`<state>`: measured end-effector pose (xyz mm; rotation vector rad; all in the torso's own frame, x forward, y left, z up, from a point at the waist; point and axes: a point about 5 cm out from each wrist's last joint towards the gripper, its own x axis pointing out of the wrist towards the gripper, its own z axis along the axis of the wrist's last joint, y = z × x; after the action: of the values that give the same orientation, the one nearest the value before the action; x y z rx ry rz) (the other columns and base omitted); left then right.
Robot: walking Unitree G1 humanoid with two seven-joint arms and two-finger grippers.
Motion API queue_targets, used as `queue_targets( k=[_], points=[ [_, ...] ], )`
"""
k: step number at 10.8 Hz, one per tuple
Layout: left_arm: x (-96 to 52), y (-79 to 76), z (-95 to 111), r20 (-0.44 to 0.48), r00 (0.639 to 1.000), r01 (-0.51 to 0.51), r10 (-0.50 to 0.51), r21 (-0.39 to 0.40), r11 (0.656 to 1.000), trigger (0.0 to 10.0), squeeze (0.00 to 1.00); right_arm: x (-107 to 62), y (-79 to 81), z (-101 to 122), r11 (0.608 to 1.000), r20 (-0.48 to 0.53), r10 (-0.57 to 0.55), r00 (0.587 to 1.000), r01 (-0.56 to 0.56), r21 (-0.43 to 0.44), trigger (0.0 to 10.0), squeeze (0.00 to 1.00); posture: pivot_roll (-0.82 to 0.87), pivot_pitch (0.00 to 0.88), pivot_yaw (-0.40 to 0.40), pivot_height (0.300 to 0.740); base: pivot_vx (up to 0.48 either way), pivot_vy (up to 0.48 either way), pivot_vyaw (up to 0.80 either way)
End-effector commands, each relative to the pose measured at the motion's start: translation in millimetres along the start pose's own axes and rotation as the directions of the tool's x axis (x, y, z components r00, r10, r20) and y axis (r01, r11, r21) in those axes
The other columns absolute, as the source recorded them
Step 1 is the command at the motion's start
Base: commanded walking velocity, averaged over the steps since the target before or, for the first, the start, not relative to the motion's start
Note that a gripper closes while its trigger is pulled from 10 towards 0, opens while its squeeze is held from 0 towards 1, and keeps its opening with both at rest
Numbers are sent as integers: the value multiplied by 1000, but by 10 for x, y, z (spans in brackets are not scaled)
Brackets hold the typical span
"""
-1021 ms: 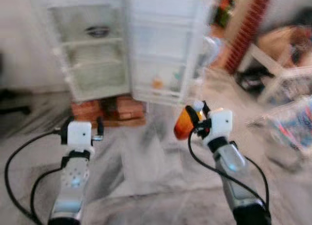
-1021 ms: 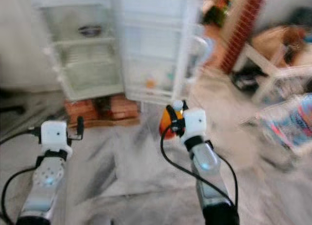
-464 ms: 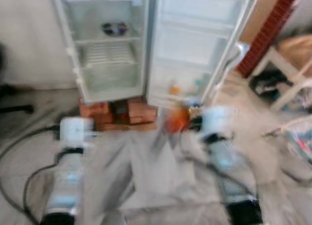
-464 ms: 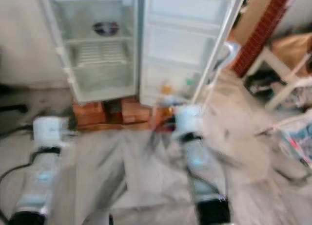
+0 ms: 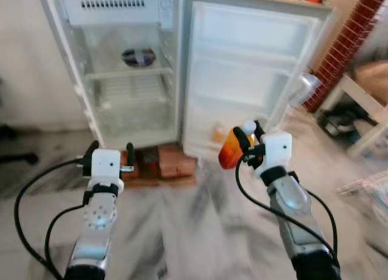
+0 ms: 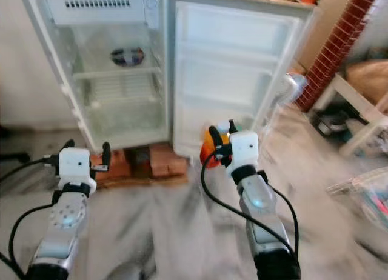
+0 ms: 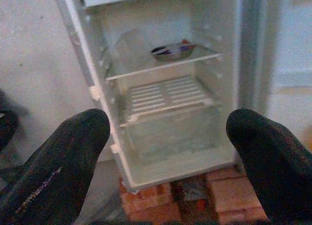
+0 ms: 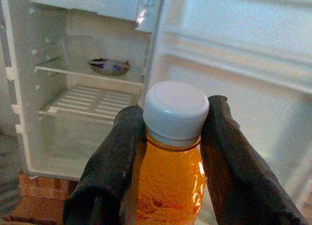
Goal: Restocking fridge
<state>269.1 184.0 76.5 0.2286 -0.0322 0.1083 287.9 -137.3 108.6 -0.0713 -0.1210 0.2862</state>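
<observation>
Orange juice bottle, white-capped (image 8: pixel 170 152), centre frame, clamped in right gripper (image 5: pixel 248 137) before the open white fridge (image 5: pixel 115 74), not yet shelved; left gripper (image 5: pixel 110 151) spread, empty, lower left.

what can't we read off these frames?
- Items in the fridge door's bottom rack: head views, small, blurred, partly behind the orange bottle.
- Contents of the dish on the upper shelf: too small.
- Bottle's base: right wrist view, cut off by the edge, right gripper covers its sides.
</observation>
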Motion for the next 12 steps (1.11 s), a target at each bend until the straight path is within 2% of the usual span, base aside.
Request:
queue_targets(
  k=[1, 7, 8, 10, 12],
  points=[
    [7, 25, -4, -8, 1000, -4, 4, 8, 1000, 10000, 0, 55, 48, 108, 1000, 50, 14, 999, -14, -3, 10000, 0, 139, 38, -78, 740, 465, 0, 0],
    [9, -7, -20, -36, 999, 8, -8, 4, 1000, 10000, 0, 53, 32, 82, 1000, 42, 2, 999, -2, 0, 10000, 0, 142, 45, -70, 740, 445, 0, 0],
    [3, -5, 8, -16, 1000, 8, -8, -18, 1000, 10000, 0, 52, 30, 77, 1000, 39, 3, 999, -3, 0, 10000, 0, 142, 45, -70, 740, 0, 0, 0],
    [-32, 6, -6, -24, 1000, 13, -14, -9, 1000, 10000, 0, 39, 34, 63, 1000, 30, 12, 999, -12, 7, 10000, 0, 144, 48, -67, 740, 0, 0, 0],
    [-113, 6, -26, -36, 999, 15, -15, -14, 1000, 10000, 0, 16, 111, 44, 994, 24, 86, 996, -87, 62, 10000, 0, 149, 50, -69, 740, 0, 0, 0]
  ],
)
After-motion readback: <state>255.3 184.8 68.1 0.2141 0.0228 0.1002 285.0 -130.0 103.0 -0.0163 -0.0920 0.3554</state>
